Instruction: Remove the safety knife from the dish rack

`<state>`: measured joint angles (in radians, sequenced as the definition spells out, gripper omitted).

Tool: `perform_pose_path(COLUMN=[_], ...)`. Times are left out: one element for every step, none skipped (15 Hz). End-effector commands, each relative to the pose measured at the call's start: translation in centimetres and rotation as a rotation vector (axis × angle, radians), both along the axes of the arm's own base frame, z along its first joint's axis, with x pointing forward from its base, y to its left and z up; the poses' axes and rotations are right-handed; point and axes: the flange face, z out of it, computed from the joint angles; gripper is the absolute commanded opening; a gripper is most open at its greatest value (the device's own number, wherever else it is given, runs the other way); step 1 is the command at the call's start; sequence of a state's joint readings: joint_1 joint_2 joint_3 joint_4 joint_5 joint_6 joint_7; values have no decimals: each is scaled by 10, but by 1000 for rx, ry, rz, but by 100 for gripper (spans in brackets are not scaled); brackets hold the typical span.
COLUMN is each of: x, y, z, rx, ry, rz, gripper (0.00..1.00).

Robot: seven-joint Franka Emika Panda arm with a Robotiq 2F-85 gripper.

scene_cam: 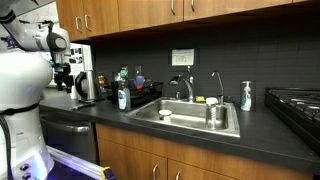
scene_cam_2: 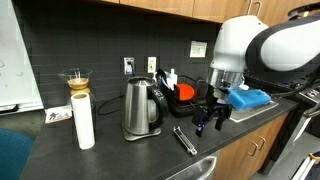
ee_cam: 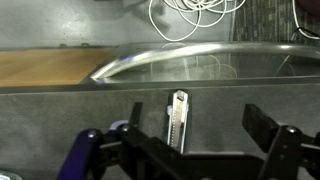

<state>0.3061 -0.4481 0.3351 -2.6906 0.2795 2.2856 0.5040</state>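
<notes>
Wrist view shows the safety knife (ee_cam: 178,120) lying flat on the grey counter (ee_cam: 60,120). It lies between the two fingers of the gripper (ee_cam: 193,112), which stand wide apart and touch nothing. In an exterior view the knife lies in front of the kettle (scene_cam_2: 140,108), near the counter edge, and the gripper hangs just above it. The dish rack (scene_cam_2: 183,95) stands beside the kettle, closer to the wall, and the knife is clearly apart from it.

From this I judge that the removing itself is done, because the knife is on the counter and not in the rack. The step in hand seems to be the letting go and leaving. The next move calls for a straight lift of the arm, with the fingers kept apart so that they do not push the knife. The kettle is close, so the arm should not swing toward it.

About containers: the rack holds something orange and some other pieces too small to name. The kettle has its lid on, so its content is hidden. In an exterior view the sink (scene_cam: 190,122), far beyond the kettle, seems to hold a metal cup (scene_cam: 212,113).
</notes>
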Motion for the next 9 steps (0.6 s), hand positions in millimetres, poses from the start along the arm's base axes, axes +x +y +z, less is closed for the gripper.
perform_pose_path(x=[-14,-14,-12,-12,-11,-10,-9,-9,-8], y=[-13,-18,-24,-27,-32,-37,-41,-47,-53], z=[17,21,26,30,34,38,41,45,50], rx=[-6,-9,-6,-5,-3,-2,-1,-2,-4], ry=[-1,-3,-7,-10,-12,-14,-16,-18,-22], rz=[22,25,22,26,26,29,30,31,32], gripper=[100,100,100,100,100,100,100,100,100])
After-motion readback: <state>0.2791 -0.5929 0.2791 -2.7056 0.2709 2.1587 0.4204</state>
